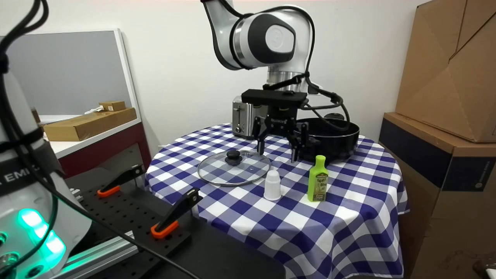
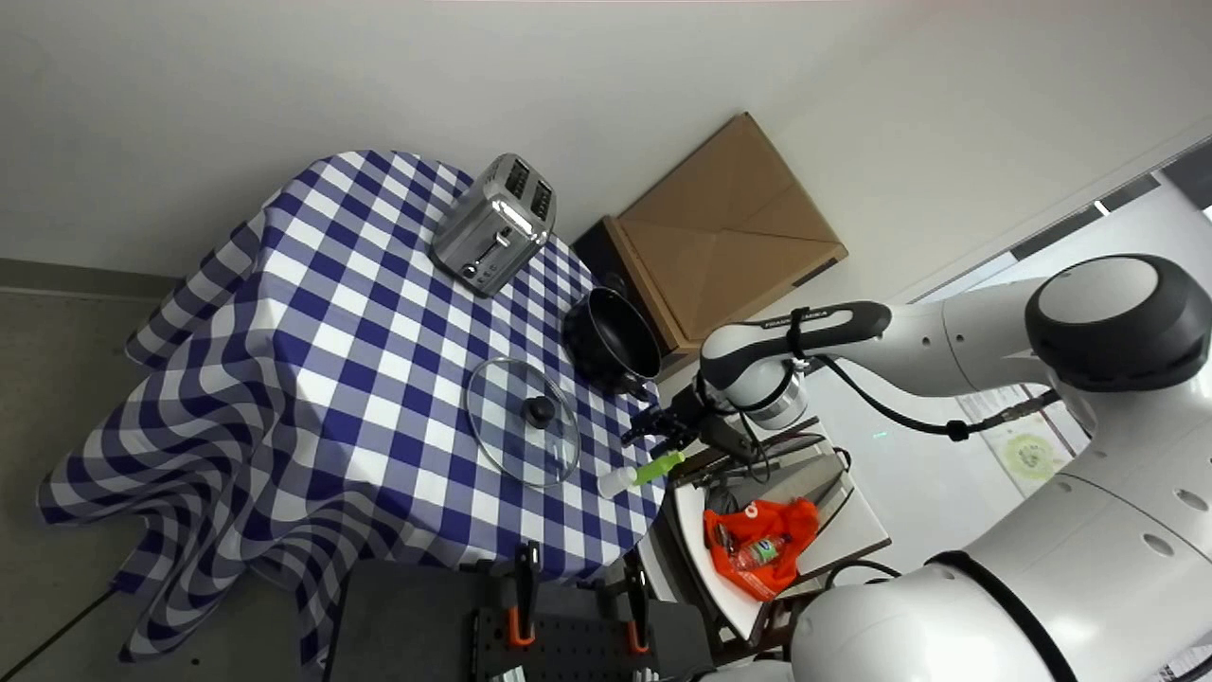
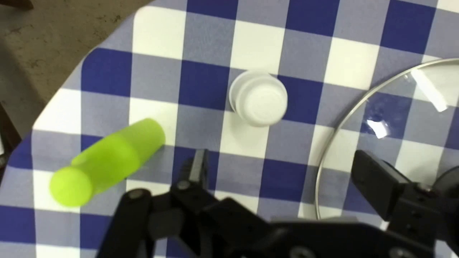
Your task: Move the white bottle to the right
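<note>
White bottle (image 1: 272, 187) stands upright on the surface (image 1: 293, 211) between glass lid (image 1: 232, 173) and green bottle (image 1: 318, 181). The end effector (image 1: 277, 153) hangs higher, fingers spread wide, empty; lowered that wide, it could clip the lid or topple the green bottle.

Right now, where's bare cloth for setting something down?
Widest: the tablecloth left of the glass lid and toaster in an exterior view. A narrower patch separates the white bottle from the green bottle. Crowded: between the black pot, lid and bottles, where the gripper hangs.

Wht/blk arm (image 1: 267, 40) w/ blk cables (image 1: 312, 37), blk 2-finger claw (image 1: 277, 152).
</note>
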Robot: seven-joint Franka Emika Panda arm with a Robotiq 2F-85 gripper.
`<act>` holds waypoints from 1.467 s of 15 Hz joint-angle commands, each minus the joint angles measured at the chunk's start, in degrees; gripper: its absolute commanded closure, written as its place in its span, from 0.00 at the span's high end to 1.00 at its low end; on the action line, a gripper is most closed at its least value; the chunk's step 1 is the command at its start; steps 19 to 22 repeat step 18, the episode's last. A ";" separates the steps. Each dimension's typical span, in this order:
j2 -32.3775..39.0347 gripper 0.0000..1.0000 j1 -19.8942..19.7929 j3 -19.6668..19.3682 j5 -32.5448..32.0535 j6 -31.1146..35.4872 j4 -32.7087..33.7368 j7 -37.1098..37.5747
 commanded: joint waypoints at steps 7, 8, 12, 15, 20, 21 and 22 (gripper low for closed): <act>-17.78 1.00 9.21 1.54 0.96 -15.74 1.19 15.53; -18.54 1.00 10.31 2.01 1.21 -17.50 1.86 16.89; -22.12 1.00 14.46 4.23 0.31 -22.71 2.84 23.25; -21.26 1.00 15.03 4.14 0.08 -21.39 2.92 22.76; -20.94 1.00 14.88 3.87 0.08 -21.29 2.85 22.63; -20.94 1.00 14.88 3.87 0.08 -21.29 2.85 22.63; -20.94 1.00 14.88 3.87 0.08 -21.29 2.85 22.63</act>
